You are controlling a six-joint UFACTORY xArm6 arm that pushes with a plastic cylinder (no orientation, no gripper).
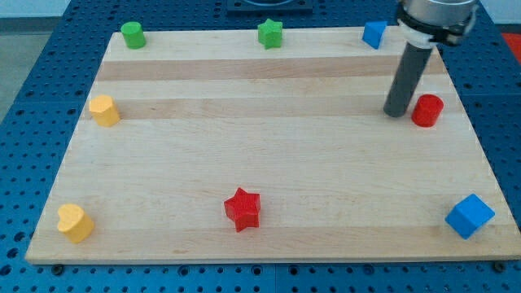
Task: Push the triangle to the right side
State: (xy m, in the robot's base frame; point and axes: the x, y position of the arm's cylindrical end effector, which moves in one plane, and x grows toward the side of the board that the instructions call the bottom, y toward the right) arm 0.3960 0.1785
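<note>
A small blue block [374,34], which looks like the triangle, sits at the top edge of the wooden board [260,146], right of centre. My tip [396,113] rests on the board below and slightly right of it, well apart from it. The tip stands just left of a red cylinder [426,110], close to it or touching; I cannot tell which. The dark rod rises from the tip toward the view's top right.
A green cylinder [133,34] and a green star [270,33] sit along the top edge. A yellow rounded block [104,110] is at the left, a yellow heart [74,222] at the bottom left, a red star [242,208] at the bottom centre, a blue cube [470,216] at the bottom right.
</note>
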